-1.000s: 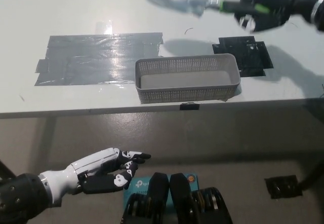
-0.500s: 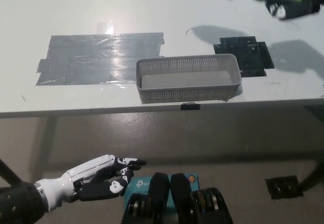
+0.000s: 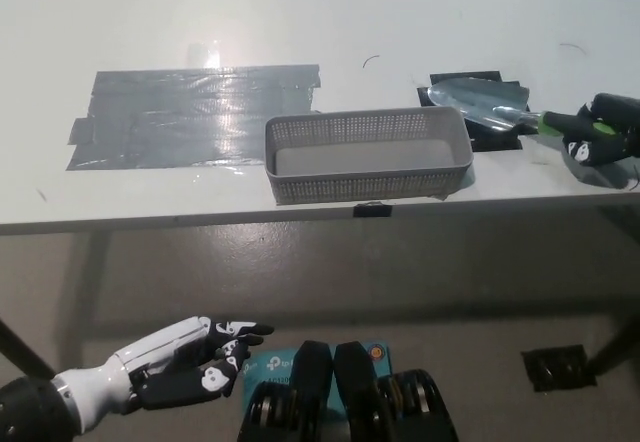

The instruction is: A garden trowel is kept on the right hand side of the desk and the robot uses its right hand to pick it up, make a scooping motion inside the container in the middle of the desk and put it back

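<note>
Fingers of the black right hand are curled round the handle of the garden trowel, at the right edge of the head view, and I judge the grip to be closed on it. A second ago the trowel was carried high over the far side of the desk, beyond the container. Now it is down, its blade lying on the black mat just right of the container. That looks like the put-back step, with only the release left to do.

The blade is dull silver metal, dished and tapering to a point. The handle is black with bright green bands, probably rubbery. The container is a grey plastic basket, a long rectangle with rounded corners and finely perforated walls, and nothing shows in it. Left of it, strips of grey tape lie glossy on the matte white top.

The white left hand rests low at the lower left, below the desk edge — fingers loosely spread, holding nothing.
</note>
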`<state>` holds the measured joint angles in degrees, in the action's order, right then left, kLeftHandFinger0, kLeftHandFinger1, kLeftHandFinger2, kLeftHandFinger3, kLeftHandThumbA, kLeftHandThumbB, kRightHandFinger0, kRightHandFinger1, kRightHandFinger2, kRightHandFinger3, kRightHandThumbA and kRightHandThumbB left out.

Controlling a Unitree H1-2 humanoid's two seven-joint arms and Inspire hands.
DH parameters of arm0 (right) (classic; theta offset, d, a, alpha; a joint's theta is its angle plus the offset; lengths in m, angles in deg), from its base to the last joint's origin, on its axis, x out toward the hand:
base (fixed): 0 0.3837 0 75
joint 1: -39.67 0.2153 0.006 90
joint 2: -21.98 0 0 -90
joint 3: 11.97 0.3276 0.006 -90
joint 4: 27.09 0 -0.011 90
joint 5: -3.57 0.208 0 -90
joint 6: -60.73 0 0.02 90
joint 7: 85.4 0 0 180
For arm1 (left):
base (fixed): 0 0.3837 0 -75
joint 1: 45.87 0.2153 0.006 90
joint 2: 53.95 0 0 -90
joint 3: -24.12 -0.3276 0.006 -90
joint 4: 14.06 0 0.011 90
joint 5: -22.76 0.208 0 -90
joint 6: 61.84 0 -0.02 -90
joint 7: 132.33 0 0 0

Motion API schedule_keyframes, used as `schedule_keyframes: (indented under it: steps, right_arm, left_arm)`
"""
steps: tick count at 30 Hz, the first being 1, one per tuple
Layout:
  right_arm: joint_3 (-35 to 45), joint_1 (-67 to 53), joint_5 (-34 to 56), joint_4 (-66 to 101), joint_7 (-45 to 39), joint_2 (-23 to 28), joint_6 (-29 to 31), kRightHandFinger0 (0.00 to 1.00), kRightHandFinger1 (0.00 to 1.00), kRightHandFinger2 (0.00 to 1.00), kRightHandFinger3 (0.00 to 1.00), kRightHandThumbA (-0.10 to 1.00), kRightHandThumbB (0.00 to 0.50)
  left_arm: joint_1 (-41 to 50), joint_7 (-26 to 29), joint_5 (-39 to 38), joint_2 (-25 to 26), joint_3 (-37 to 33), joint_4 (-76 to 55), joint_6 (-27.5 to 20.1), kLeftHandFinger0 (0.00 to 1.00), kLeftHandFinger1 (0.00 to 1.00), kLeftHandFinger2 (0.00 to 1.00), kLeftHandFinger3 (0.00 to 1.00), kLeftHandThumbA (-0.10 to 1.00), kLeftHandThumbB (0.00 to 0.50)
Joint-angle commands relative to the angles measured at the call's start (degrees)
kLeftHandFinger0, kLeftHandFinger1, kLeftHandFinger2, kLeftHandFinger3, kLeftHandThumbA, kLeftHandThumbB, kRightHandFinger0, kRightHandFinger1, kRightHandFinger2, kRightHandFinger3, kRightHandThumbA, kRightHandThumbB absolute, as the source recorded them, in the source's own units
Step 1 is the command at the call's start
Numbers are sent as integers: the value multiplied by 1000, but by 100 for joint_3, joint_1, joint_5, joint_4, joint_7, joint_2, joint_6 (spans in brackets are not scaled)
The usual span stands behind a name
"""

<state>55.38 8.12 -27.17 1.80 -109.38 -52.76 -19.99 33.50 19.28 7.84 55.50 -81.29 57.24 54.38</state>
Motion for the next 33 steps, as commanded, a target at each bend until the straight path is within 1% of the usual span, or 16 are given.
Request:
schedule_keyframes:
  steps: [1, 3, 4, 5, 6, 7, 9, 10, 11, 12, 13, 14, 17, 26, 29, 33]
  right_arm:
    - [-103, 12, -274, -42, 808, -54, -159, 0, 318, 447, 139, -100, 3]
    - [-157, 19, -313, -60, 870, -115, -250, 0, 289, 365, 97, -100, 0]
    - [-219, -23, -437, 152, 860, -133, -593, 179, 473, 540, 395, -100, 4]
    - [-229, -63, -451, 291, 806, -113, -670, 491, 729, 754, 658, -100, 0]
    - [-285, -69, -512, 353, 778, -92, -686, 751, 884, 884, 903, -100, 30]
    - [-351, -83, -569, 423, 734, -96, -690, 797, 886, 902, 1000, -42, 34]
    - [-373, -124, -582, 628, 601, -60, -816, 769, 831, 952, 1000, 234, 107]
    - [-430, -101, -608, 748, 344, -28, -971, 1000, 1000, 1000, 1000, 519, 215]
    - [-516, -51, -658, 819, 71, 4, -1111, 1000, 1000, 1000, 1000, 588, 235]
    - [-624, -12, -759, 867, -51, 4, -1250, 1000, 1000, 1000, 1000, 669, 303]
    - [-803, 71, -932, 908, -235, 22, -1389, 1000, 1000, 1000, 1000, 787, 436]
    - [-865, 71, -951, 1028, -363, 59, -1432, 1000, 1000, 1000, 1000, 862, 497]
    - [-835, 162, -877, 1237, -495, 120, -1702, 1000, 1000, 1000, 1000, 999, 500]
    - [-670, 281, -919, 2101, -797, 420, -1982, 1000, 1000, 1000, 1000, 1000, 500]
    - [-475, 197, -812, 2822, -1033, 716, -2059, 1000, 1000, 1000, 1000, 1000, 500]
    - [158, -251, -425, 4463, -1399, 1207, -2501, 1000, 1000, 1000, 1000, 1000, 500]
  left_arm:
    - [89, 15, 13, 188, 102, -244, 71, 1000, 1000, 1000, 1000, 1000, 354]
    - [153, 18, 39, 188, 144, -273, 71, 1000, 1000, 1000, 1000, 1000, 366]
    - [160, -16, 21, 181, 168, -282, 71, 1000, 1000, 1000, 1000, 1000, 373]
    - [163, 1, 38, 181, 164, -286, 71, 1000, 1000, 1000, 1000, 1000, 377]
    - [161, 14, 48, 182, 155, -292, 71, 1000, 1000, 1000, 1000, 1000, 376]
    - [193, 27, 34, 202, 164, -302, 71, 1000, 1000, 1000, 1000, 1000, 382]
    - [197, 19, 16, 196, 175, -292, 71, 1000, 1000, 1000, 1000, 1000, 381]
    - [189, 14, 10, 200, 168, -281, 71, 1000, 1000, 1000, 1000, 1000, 387]
    - [188, 7, -4, 205, 162, -276, 71, 1000, 1000, 1000, 1000, 1000, 385]
    - [203, 11, 0, 207, 169, -279, 71, 1000, 1000, 1000, 1000, 1000, 392]
    - [216, 26, 4, 206, 175, -279, 71, 1000, 1000, 1000, 1000, 1000, 394]
    - [247, 39, 13, 191, 171, -288, 71, 1000, 1000, 1000, 1000, 1000, 390]
    - [255, 21, 89, 213, 158, -316, 71, 1000, 1000, 1000, 1000, 1000, 397]
    - [309, -9, 38, 247, 204, -302, 71, 1000, 1000, 1000, 1000, 1000, 395]
    - [320, -5, 25, 279, 194, -334, 71, 1000, 1000, 1000, 1000, 1000, 425]
    - [311, -34, 13, 310, 194, -343, 71, 1000, 1000, 1000, 1000, 1000, 421]
